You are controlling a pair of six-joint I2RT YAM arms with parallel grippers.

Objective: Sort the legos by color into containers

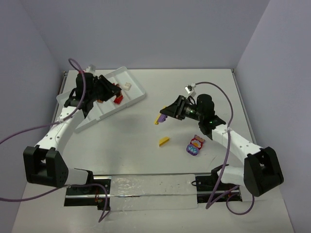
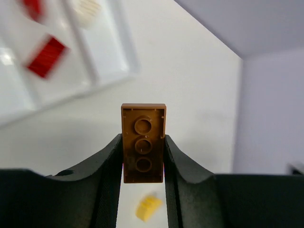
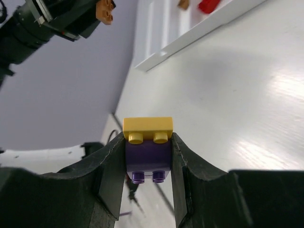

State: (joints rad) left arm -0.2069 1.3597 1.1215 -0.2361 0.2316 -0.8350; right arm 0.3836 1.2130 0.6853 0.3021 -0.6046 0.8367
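My left gripper (image 2: 142,156) is shut on a brown brick (image 2: 143,142), held above the white tray (image 1: 137,92) at the far left; the gripper shows in the top view (image 1: 112,92). The tray holds red bricks (image 1: 118,100) and a white brick (image 1: 127,86). My right gripper (image 3: 148,156) is shut on a purple brick (image 3: 148,154) with a yellow brick (image 3: 147,127) stuck to it, lifted over mid-table, and it shows in the top view (image 1: 163,115). A yellow brick (image 1: 164,141) and a pink-and-purple cluster (image 1: 195,145) lie on the table.
The white table (image 1: 194,92) ends at grey walls at the back and sides. A strip of clear sheeting (image 1: 150,189) lies between the arm bases at the near edge. Cables (image 1: 228,126) trail from both arms.
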